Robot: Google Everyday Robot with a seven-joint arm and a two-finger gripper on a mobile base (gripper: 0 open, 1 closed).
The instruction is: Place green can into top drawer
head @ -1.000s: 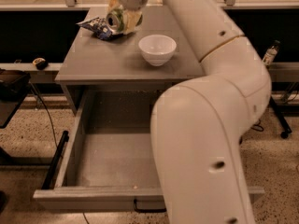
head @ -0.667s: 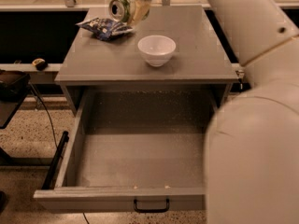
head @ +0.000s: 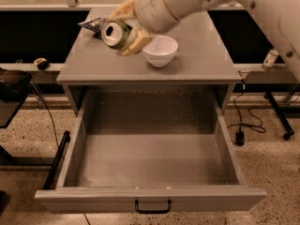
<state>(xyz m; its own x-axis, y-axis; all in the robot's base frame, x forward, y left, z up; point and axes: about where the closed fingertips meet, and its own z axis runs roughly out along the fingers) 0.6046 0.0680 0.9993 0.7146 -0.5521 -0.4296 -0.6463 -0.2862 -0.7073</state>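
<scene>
A speckled stone floor surrounds the grey desk (head: 201, 55), and dark recesses run behind it.

**Nearest the camera:** the top drawer (head: 150, 161) is pulled fully out. Its front panel carries a small black handle (head: 152, 206). The speckled floor of the drawer is bare from wall to wall.

**Above the front-left part of the desk:** the claw (head: 123, 29) is closed on the green can (head: 116, 33), with one pale finger on each side of it. The can is tilted, its silver end facing the camera. It appears to be clear of the desk surface. The white bowl (head: 160, 50) stands just to the can's right. The blue snack bag (head: 92, 25) lies just behind the can.

**Step in hand (judged):** carry the can forward over the desk's front edge, then lower it into the drawer.

1. Hold the grip firm. A tilted round can may slip between flat fingers.
2. Move toward the camera before descending, so that the can passes the front lip of the desk.
3. Keep the path to the left of the bowl, which is the nearest obstacle.
4. Lower the can over the middle of the drawer floor, well away from both side walls and the front panel.
5. Release low. A can dropped on its side is likely to roll.

**Clearance:** the drawer opening is wide and deep compared with the can, so the side margin is generous. The main constraint is the desk's overhanging front edge above the rear part of the drawer.
</scene>
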